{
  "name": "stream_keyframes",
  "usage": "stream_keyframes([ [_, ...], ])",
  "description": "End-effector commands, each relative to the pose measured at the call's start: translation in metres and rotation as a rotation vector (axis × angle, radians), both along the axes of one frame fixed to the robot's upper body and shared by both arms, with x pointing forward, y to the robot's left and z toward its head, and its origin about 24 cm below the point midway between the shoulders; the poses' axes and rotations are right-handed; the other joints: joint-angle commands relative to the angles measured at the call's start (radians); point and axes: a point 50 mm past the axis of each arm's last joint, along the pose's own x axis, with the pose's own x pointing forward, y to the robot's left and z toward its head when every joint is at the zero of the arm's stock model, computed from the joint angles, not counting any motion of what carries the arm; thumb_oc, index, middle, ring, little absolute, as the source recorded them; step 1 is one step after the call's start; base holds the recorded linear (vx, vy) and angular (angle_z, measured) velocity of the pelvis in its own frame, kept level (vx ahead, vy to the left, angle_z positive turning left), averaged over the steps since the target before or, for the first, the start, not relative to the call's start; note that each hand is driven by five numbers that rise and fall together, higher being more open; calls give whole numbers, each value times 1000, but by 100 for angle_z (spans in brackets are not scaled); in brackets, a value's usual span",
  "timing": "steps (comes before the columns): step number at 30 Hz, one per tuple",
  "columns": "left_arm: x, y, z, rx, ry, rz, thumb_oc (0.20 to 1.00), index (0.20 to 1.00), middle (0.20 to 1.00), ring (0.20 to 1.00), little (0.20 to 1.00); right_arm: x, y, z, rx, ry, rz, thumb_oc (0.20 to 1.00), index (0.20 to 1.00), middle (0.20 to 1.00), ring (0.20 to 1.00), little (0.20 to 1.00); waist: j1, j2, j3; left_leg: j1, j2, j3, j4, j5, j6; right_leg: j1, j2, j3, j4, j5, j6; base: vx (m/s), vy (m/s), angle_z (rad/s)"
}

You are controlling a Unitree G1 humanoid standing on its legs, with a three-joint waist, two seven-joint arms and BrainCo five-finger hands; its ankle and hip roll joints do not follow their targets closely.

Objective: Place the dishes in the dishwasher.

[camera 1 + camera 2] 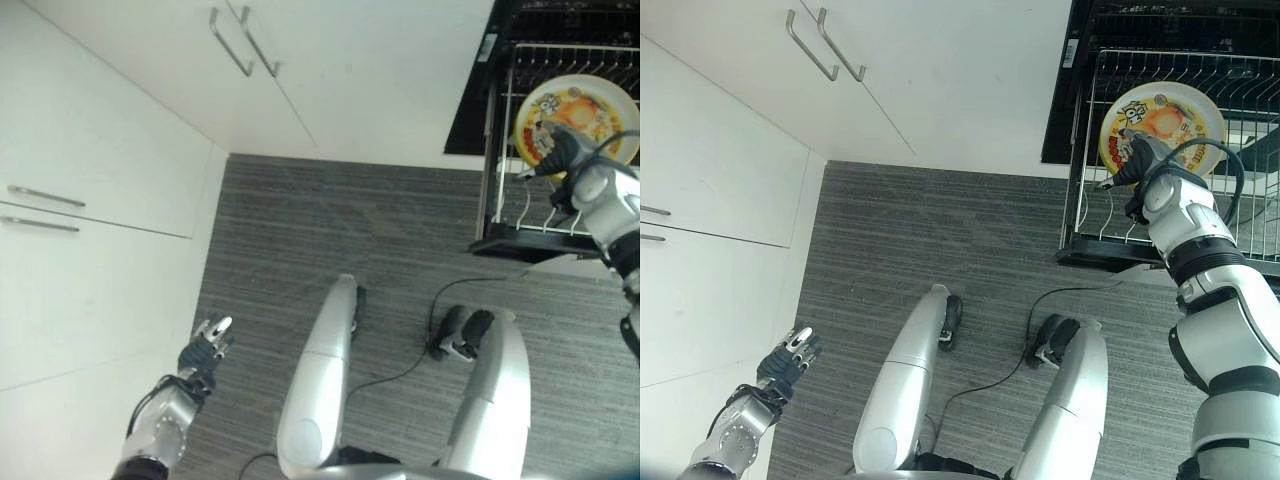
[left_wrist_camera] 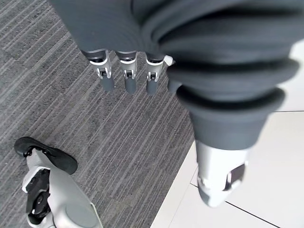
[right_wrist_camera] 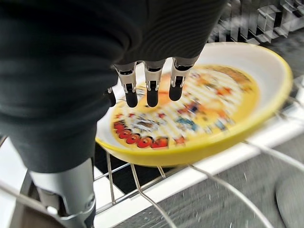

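Note:
A yellow-rimmed plate (image 1: 590, 110) with a cartoon print lies tilted on the wires of the pulled-out dishwasher rack (image 1: 1085, 180) at the upper right. My right hand (image 1: 1145, 155) sits at the plate's near edge. In the right wrist view its fingers (image 3: 152, 90) stretch out straight just over the plate (image 3: 213, 109), with the thumb apart below, so the hand is open. My left hand (image 1: 205, 350) hangs low at the left beside the white cabinet, fingers (image 2: 126, 76) relaxed and holding nothing.
White cabinet doors with metal bar handles (image 1: 240, 40) run along the back, and drawers (image 1: 45, 197) line the left side. Grey striped floor (image 1: 350, 220) lies between them. The dishwasher's dark opening (image 1: 480, 90) stands behind the rack.

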Motion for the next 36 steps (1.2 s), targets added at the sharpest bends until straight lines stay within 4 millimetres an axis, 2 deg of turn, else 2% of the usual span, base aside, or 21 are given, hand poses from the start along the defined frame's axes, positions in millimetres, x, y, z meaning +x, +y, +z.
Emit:
stream_keyframes([
  [1,-28,24,-2,76,54,57,1000,1000,1000,1000,1000,-4,4,-20,230,9,19,1000,1000,1000,1000,1000,22,-43,-14,42,49,-67,-96,97,-32,86,-25,71,-43,20,79,51,7,0],
  [2,-29,24,-2,76,55,57,1000,1000,1000,1000,1000,-4,4,-20,246,2,24,1000,1000,1000,1000,1000,21,-44,-13,46,49,-66,-99,98,-32,89,-25,70,-46,20,79,55,11,-2],
  [8,-49,13,-14,78,101,69,1000,1000,1000,1000,1000,-25,17,-22,627,-213,143,1000,1000,1000,1000,1000,-11,-68,-21,173,75,-34,-272,142,-36,216,-7,54,-199,69,81,100,33,-8],
  [9,-54,12,-16,86,106,77,1000,1000,1000,1000,1000,-32,22,-25,725,-255,168,1000,1000,1000,1000,1000,-22,-77,-25,207,82,-23,-328,159,-37,252,2,47,-248,84,82,62,27,-20],
  [10,-56,8,-19,113,104,74,1000,1000,1000,1000,1000,-50,31,-33,865,-344,198,1000,1000,1000,1000,1000,-43,-95,-32,263,91,1,-442,220,-36,317,21,30,-361,139,78,37,17,-24],
  [15,-58,0,-24,108,112,120,1000,1000,1000,1000,1000,-81,31,-40,998,-555,151,1000,1000,1000,1000,1000,-83,-126,-41,373,97,29,-589,262,-34,443,40,5,-533,189,88,30,2,-19],
  [17,-56,-6,-26,104,110,148,1000,1000,1000,1000,1000,-103,33,-50,1135,-668,152,1000,1000,1000,1000,1000,-119,-144,-56,462,103,66,-706,300,-39,544,61,-20,-688,238,98,3,4,-2],
  [19,-56,-7,-27,101,109,171,1000,1000,1000,1000,1000,-118,23,-52,1025,-739,91,1000,1000,1000,1000,1000,-142,-151,-70,501,104,88,-751,314,-42,585,71,-23,-757,262,105,-15,9,-5],
  [22,-60,-8,-32,94,121,212,1000,1000,1000,1000,1000,-139,11,-48,984,-824,66,1000,1000,1000,1000,1000,-174,-155,-101,577,102,118,-840,339,-43,659,94,-27,-872,303,114,-2,-11,-20],
  [23,-64,-9,-36,97,141,232,1000,1000,1000,1000,1000,-153,8,-43,897,-906,59,1000,1000,1000,1000,1000,-193,-158,-116,608,104,131,-857,341,-44,689,107,-19,-898,309,115,32,-37,-24],
  [26,-73,-10,-43,99,182,250,1000,1000,1000,1000,1000,-173,1,-32,785,-1049,12,1000,1000,1000,1000,1000,-216,-156,-138,638,116,149,-857,333,-49,725,121,-9,-915,301,110,64,-40,-17],
  [27,-77,-9,-46,101,198,253,1000,1000,1000,1000,1000,-182,-5,-31,742,-1109,-47,721,721,721,721,721,-222,-155,-143,644,122,155,-848,326,-52,732,125,-5,-911,295,108,103,-58,-29],
  [28,-81,-9,-49,94,215,260,1000,1000,1000,1000,1000,-188,-12,-31,696,-1155,-114,200,200,200,200,200,-231,-151,-147,644,129,162,-831,316,-54,731,126,-3,-898,284,103,93,-49,-23],
  [31,-88,-7,-52,80,231,272,1000,1000,1000,1000,1000,-198,-27,-44,701,-1152,-235,200,200,200,200,200,-248,-140,-140,617,145,168,-765,290,-58,701,123,8,-827,251,89,38,-41,-18],
  [33,-88,-8,-52,77,223,277,1000,1000,1000,1000,1000,-199,-30,-59,740,-1134,-296,200,200,200,200,200,-255,-134,-123,585,152,164,-721,275,-57,665,118,18,-774,233,83,-63,-59,-21],
  [36,-83,-9,-49,76,209,283,1000,1000,1000,1000,1000,-198,-32,-88,889,-1115,-391,200,200,200,200,200,-264,-125,-90,504,160,144,-634,246,-54,578,99,34,-669,203,74,-107,-85,-10],
])
